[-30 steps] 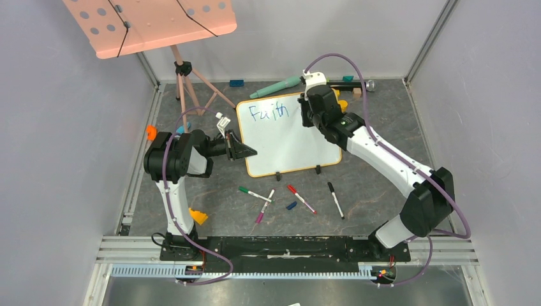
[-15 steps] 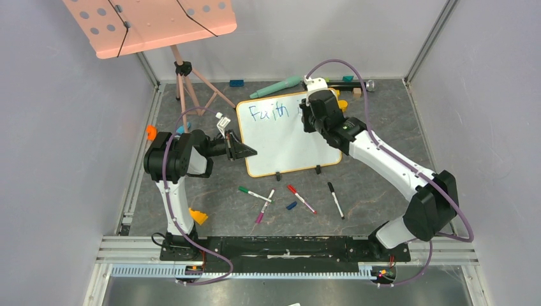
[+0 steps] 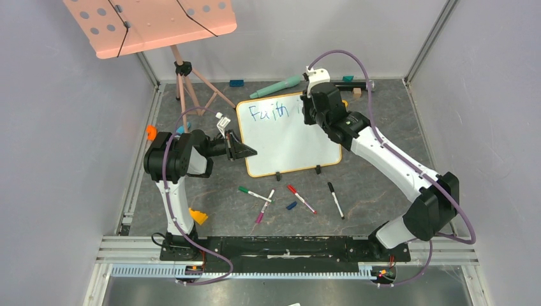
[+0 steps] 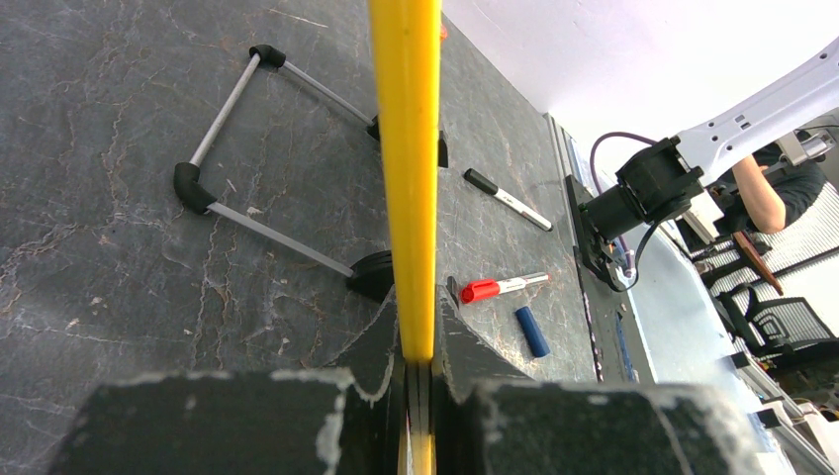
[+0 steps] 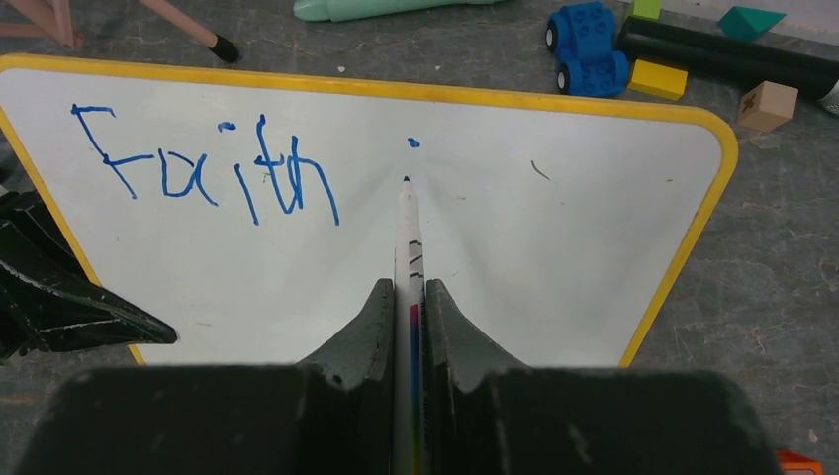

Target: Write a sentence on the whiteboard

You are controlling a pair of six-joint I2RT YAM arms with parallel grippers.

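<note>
The whiteboard [image 3: 293, 143], white with a yellow frame, stands tilted on black feet mid-table. My left gripper [image 3: 245, 152] is shut on its left edge; in the left wrist view the yellow frame [image 4: 408, 148] runs up from between the jaws of the left gripper [image 4: 418, 297]. My right gripper [image 3: 307, 107] is over the board's top right, shut on a white marker [image 5: 408, 228]. The marker's tip sits just below a small blue dot [image 5: 413, 142]. Of the sentence, only the blue word "Faith" [image 5: 203, 163], at the top left, and the start of the next word show.
Loose on the table in front of the board lie a green marker [image 3: 254, 194], a pink marker [image 3: 265, 205], a red marker [image 3: 300, 198], a black marker [image 3: 335, 200] and a blue cap [image 3: 291, 205]. A pink music stand [image 3: 153, 22] stands back left. Toys, including a blue car [image 5: 590, 45], lie behind the board.
My right gripper has risen a little with the marker. A small blue mark now shows right of "Faith". The left arm has not moved.
</note>
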